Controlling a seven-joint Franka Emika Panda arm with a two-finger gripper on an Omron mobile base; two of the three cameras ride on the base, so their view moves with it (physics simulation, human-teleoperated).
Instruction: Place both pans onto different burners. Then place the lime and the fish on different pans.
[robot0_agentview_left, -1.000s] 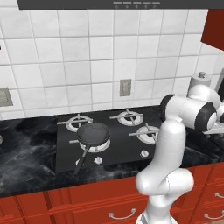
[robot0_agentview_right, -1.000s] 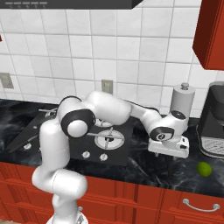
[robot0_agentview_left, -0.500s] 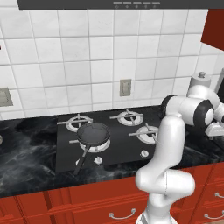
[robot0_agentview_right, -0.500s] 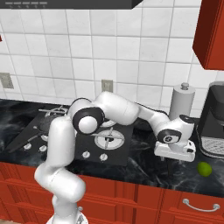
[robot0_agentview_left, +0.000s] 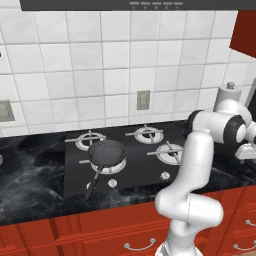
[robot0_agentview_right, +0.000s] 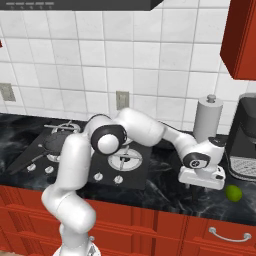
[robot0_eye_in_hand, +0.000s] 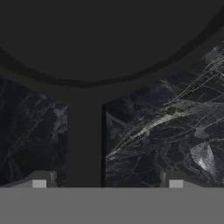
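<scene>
The grey-black pan sits on the front left burner, its long handle pointing toward the counter's front edge. The plain black pan lies on the dark marble counter right of the cooktop, and its handle runs down between my fingertips. My gripper is open, straddling that handle without touching it; it also hangs low over the counter. The lime rests on the counter just right of the hand. Bare burners stay uncovered. The fish is out of view.
A grey cylinder stands against the tiled wall behind my hand, and a dark coffee machine sits at the far right. Red cabinet drawers run under the counter's front edge.
The arm has stretched farther right and the hand has come down over the black pan's handle. The pan on the burner and the lime have not moved.
</scene>
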